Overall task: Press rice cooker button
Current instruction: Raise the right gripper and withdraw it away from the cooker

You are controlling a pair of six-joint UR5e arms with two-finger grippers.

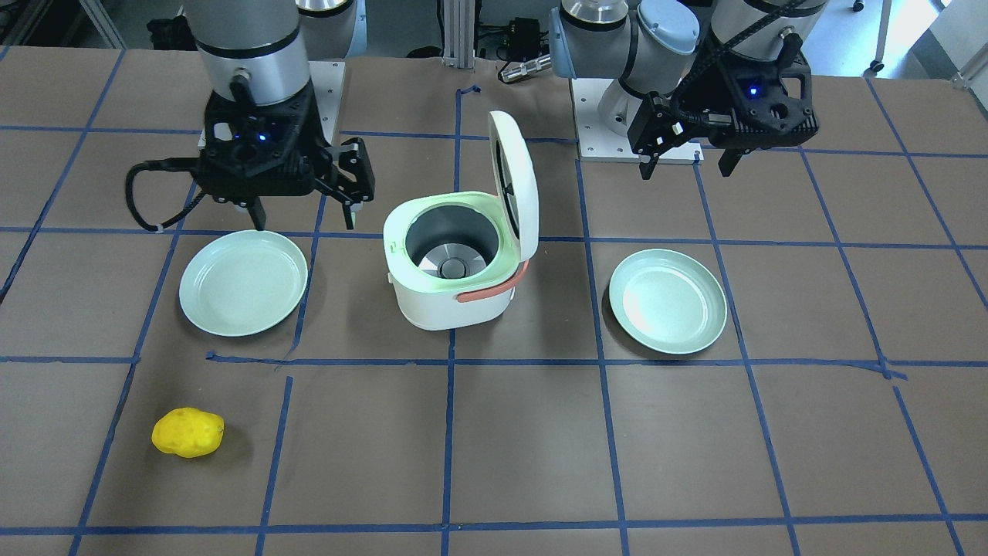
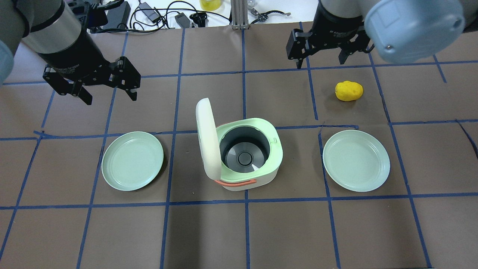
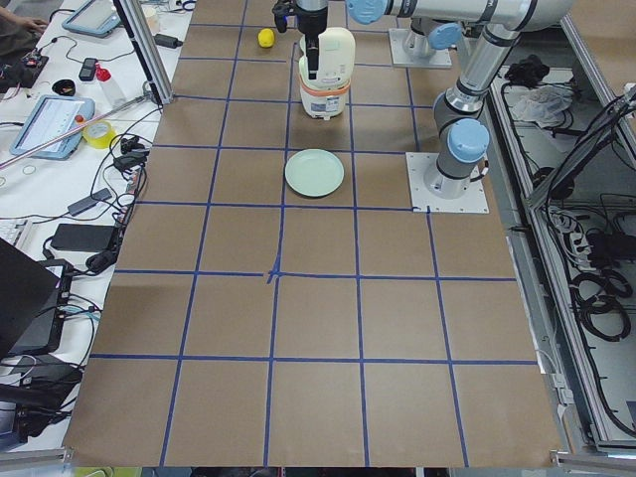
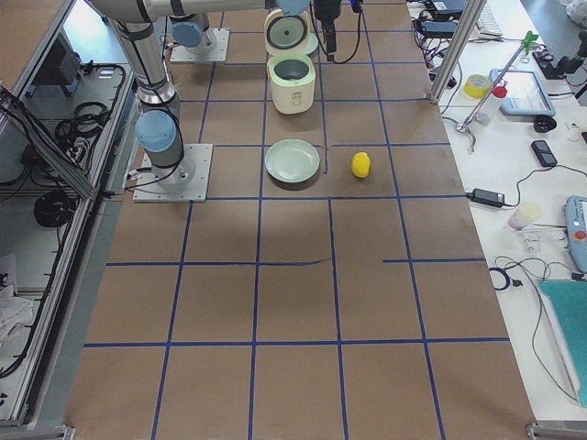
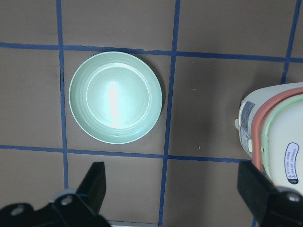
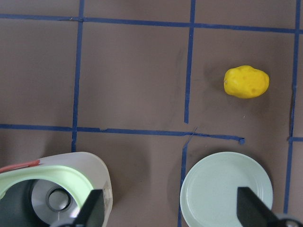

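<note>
The white rice cooker (image 2: 261, 175) with a pale green rim and an orange handle stands at the table's middle. Its lid (image 2: 207, 136) stands open and upright, and the inner pot is empty. It also shows in the front view (image 1: 451, 301). A small tab (image 2: 275, 141) sits on the rim on the side away from the lid. My left gripper (image 2: 112, 99) is open and empty, above the table beyond the left plate. My right gripper (image 2: 320, 63) is open and empty, beyond the cooker, near the yellow object. Neither touches the cooker.
A pale green plate (image 2: 132, 160) lies left of the cooker and another (image 2: 356, 160) lies right of it. A yellow lumpy object (image 2: 348, 90) lies beyond the right plate. Cables and small items lie along the table's far edge.
</note>
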